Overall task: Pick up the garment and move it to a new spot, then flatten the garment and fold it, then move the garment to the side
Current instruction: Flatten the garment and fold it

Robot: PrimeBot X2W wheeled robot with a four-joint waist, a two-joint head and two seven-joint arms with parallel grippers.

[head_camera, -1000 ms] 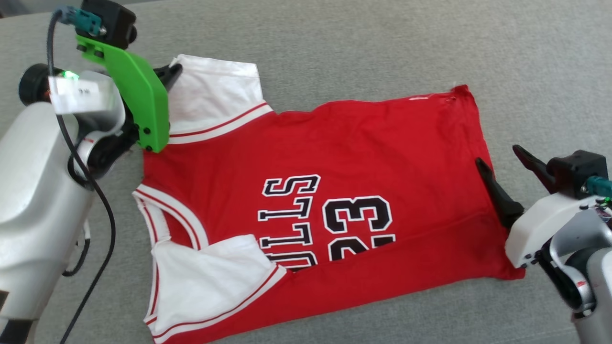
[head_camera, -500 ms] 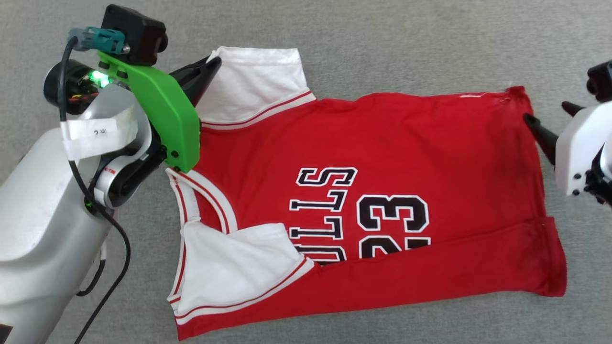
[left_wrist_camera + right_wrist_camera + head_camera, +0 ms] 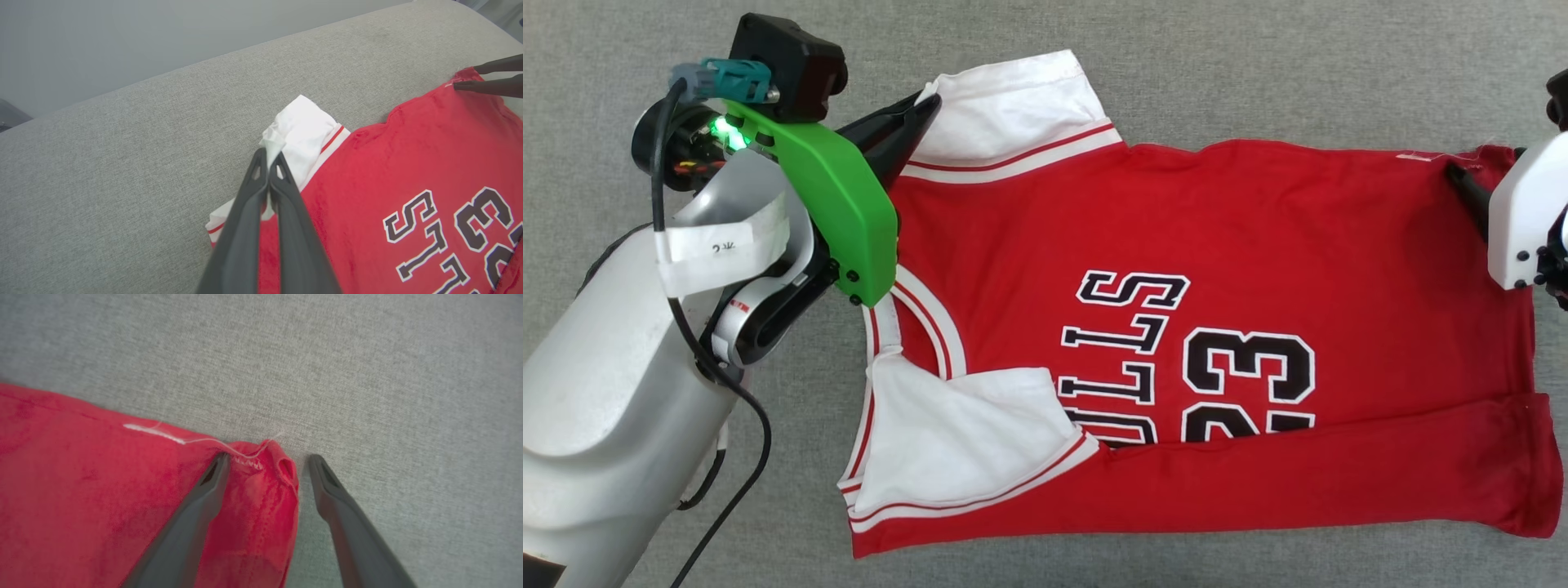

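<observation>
On the grey fabric surface (image 3: 1258,65) the garment (image 3: 1176,229) lies chest-up, near edge folded over. Left tool (image 3: 269,154) is pinched shut on the far white sleeve (image 3: 1013,102) corner. Right tool (image 3: 269,456) stands wide open astride the far hem corner (image 3: 282,467), gripping nothing. Probably pairing far corners to tension the cloth.

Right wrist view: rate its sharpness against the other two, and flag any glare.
Right wrist view: soft throughout, the garment smeared, the fingers fuzzy-edged. Left wrist view: crisper, lettering legible, the far edge of the grey surface bowed. Head view: sharpest, evenly lit, no glare, just a small green light glowing on the left arm.
</observation>
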